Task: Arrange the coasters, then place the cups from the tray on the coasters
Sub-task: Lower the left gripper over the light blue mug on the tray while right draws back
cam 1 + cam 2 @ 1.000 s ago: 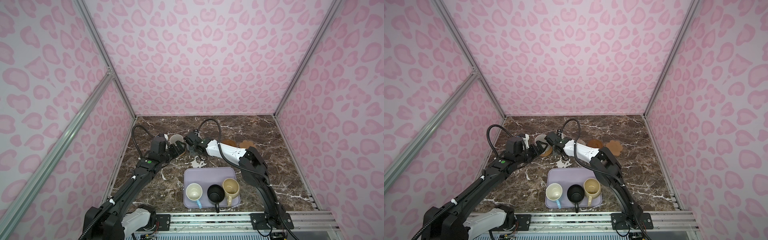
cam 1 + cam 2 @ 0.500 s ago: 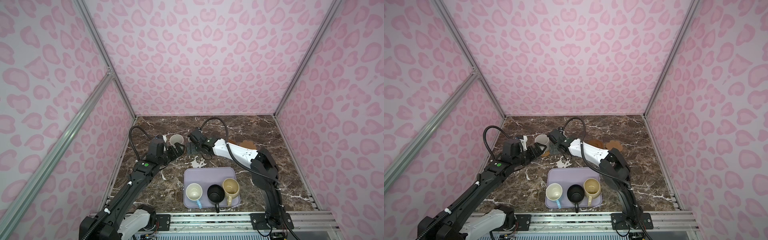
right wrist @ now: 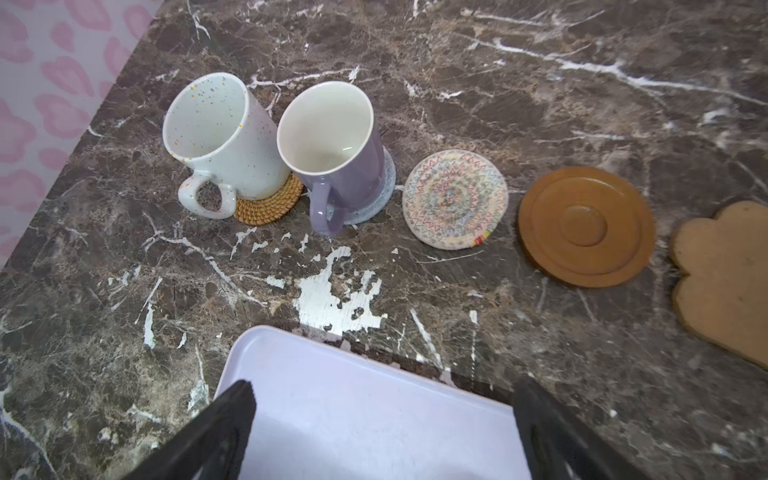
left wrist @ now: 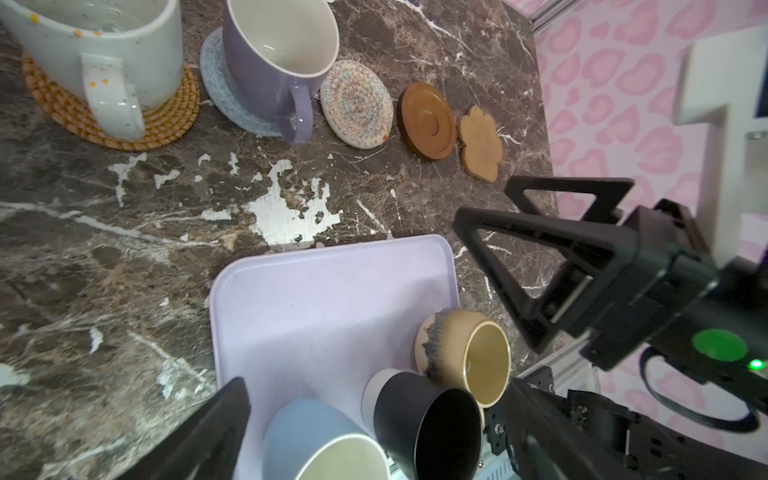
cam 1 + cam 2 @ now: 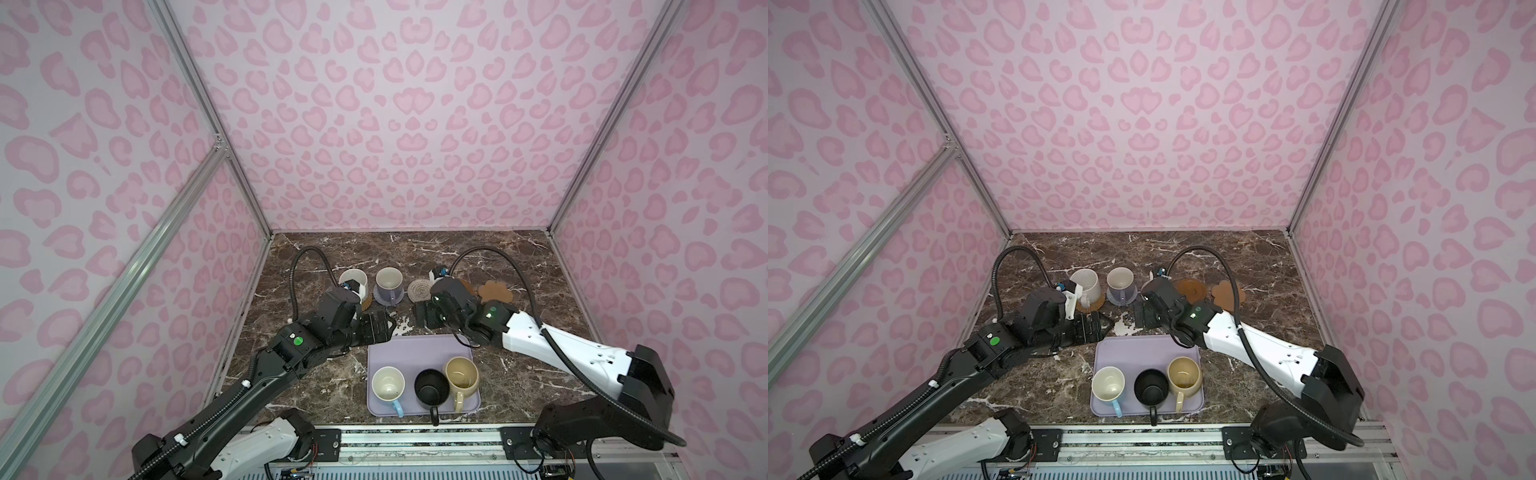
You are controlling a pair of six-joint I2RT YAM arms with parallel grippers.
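I have two cups down. The white mug (image 3: 220, 133) stands on the orange woven coaster (image 3: 270, 203) and the lavender mug (image 3: 336, 141) on the grey-blue coaster (image 3: 380, 195), close side by side. Both sit out ahead of my right claw (image 3: 384, 386), and in a top view the lavender one lies beyond the gap between the two claws.

The other three coasters lie bare in the same row. The cream woven coaster (image 3: 455, 199) is just past the right claw's tips, then comes the brown wooden dish (image 3: 586, 226), then the paw-shaped coaster (image 3: 727, 266) on the claw's outer side.

The light blue mug (image 5: 387, 384), black mug (image 5: 432, 388) and beige mug (image 5: 460, 374) stand in a row at the near end of the tray (image 5: 415, 349), behind both claws and toward the arm bases. The black mug's handle pokes over the near rim.

The right claw is spread wide with nothing between its fingers, and it hangs over the tray's far edge. The left claw (image 5: 380, 327) is spread too and grips nothing, by the tray's far corner on its own side.

Everything sits on the dark marble table (image 5: 324, 386).
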